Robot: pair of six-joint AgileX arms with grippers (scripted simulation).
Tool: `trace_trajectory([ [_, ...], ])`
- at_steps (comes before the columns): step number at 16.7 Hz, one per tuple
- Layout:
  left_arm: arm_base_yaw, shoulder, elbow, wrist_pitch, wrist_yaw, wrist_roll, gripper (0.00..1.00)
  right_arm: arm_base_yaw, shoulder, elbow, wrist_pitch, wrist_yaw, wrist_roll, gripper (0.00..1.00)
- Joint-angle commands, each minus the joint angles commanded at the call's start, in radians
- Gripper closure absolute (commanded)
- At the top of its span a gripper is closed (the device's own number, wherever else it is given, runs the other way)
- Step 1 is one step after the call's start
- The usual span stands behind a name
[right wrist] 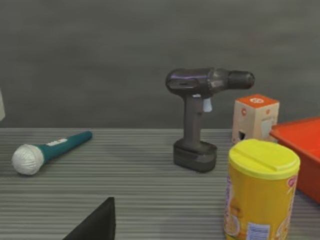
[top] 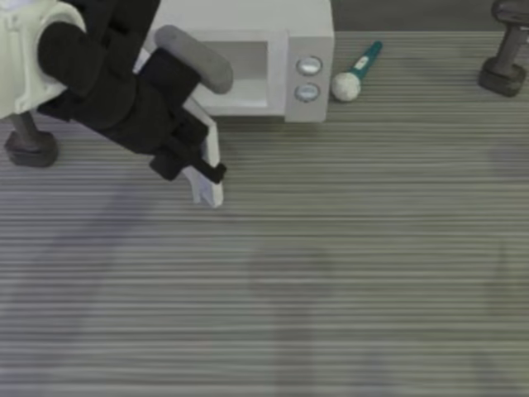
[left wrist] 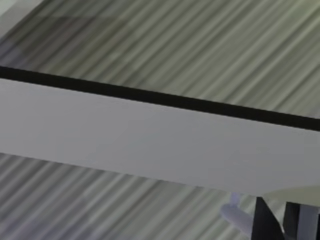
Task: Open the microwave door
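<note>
The microwave [top: 264, 62] stood at the far edge of the table [top: 347, 273], left of centre in the top view, with its two grey knobs [top: 307, 78] on the right of its front. You had the microwave door [top: 211, 169] swung well out from the front, hinged at the left, so the white cavity [top: 240, 78] lay open to view. The door's free edge pointed toward the near side of the table, standing on edge.

Your left gripper [top: 207, 169] was at that free edge, its dark fingers [top: 216, 173] set on either side of the panel and closed on it. In the left wrist view the door [left wrist: 160, 140] filled the picture as a broad white band with a dark line along one edge, and the striped table [left wrist: 175, 45] showed beyond it.

Just right of the microwave a teal-handled microphone [top: 355, 74] lay on the table, its white head near the knob panel. A dark cordless drill [top: 504, 50] stood at the far right corner, and another dark tool [top: 29, 145] stood at the left, partly under your left arm.

The right wrist view showed the microphone [right wrist: 47, 150], the drill [right wrist: 200, 115], a yellow canister [right wrist: 261, 190], an orange-topped carton [right wrist: 255, 117] and a red tray [right wrist: 300, 145]. Your right gripper was not visible from above, and you could not tell how its fingers stood.
</note>
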Motion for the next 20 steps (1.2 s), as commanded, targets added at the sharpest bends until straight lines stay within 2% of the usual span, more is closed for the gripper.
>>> trace_trajectory([
  [16, -0.003, 0.004, -0.004, -0.001, 0.005, -0.002, 1.0, 0.0, 0.0, 0.0, 0.0, 0.0, 0.0, 0.0],
  [20, 0.018, -0.008, -0.006, -0.01, 0.022, 0.05, 1.0, 0.0, 0.0, 0.0, 0.0, 0.0, 0.0, 0.0],
])
